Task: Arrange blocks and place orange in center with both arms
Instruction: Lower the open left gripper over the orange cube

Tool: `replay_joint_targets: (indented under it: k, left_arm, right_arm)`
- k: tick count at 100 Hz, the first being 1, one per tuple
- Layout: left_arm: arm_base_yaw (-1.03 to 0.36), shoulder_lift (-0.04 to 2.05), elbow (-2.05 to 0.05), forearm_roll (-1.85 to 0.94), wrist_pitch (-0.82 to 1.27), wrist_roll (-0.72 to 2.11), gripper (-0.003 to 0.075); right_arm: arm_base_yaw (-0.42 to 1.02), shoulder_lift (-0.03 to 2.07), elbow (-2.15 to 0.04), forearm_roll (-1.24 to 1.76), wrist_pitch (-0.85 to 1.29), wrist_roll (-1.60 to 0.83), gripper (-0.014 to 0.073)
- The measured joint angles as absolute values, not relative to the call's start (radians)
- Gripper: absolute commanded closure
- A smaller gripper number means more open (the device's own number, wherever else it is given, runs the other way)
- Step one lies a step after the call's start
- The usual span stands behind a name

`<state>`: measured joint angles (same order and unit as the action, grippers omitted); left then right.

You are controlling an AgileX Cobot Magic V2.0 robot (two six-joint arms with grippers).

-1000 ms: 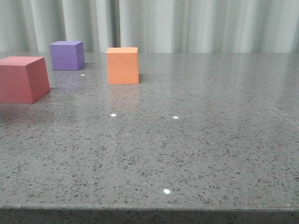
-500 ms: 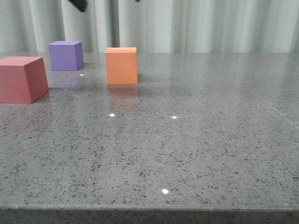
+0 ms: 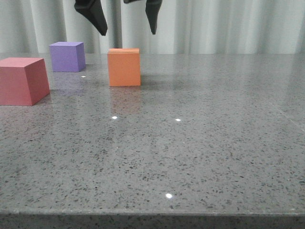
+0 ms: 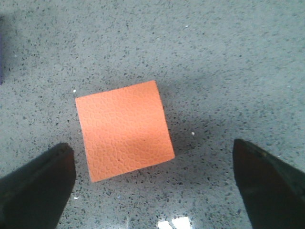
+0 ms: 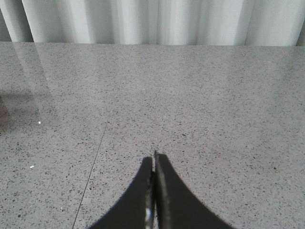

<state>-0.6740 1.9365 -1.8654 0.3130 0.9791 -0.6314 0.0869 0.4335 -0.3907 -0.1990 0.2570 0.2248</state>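
Observation:
The orange cube stands on the grey table toward the back left. A purple cube sits behind and left of it, and a reddish-pink cube is nearer at the left edge. My left gripper hangs open above the orange cube, its two dark fingertips spread wider than the cube. In the left wrist view the orange cube lies below, between the spread fingers, nearer one of them, with my left gripper clear of it. My right gripper is shut on nothing over bare table and is not in the front view.
The speckled grey table runs to a front edge near the bottom of the front view. Pale curtains hang behind it. A thin seam crosses the surface near the right gripper.
The left gripper has come down into the front view from above and now hangs over the orange cube. The cubes have stayed where they were.

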Motion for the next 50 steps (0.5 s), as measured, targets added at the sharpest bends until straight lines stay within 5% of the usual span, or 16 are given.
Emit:
replay_joint_targets:
  k: [50]
  left_arm:
    - [-0.665,2.006,-1.868,0.392,0.964,-0.713,0.0101]
  right_arm:
    - [0.087,0.434,-0.391,-0.199,0.257,0.225,0.0704]
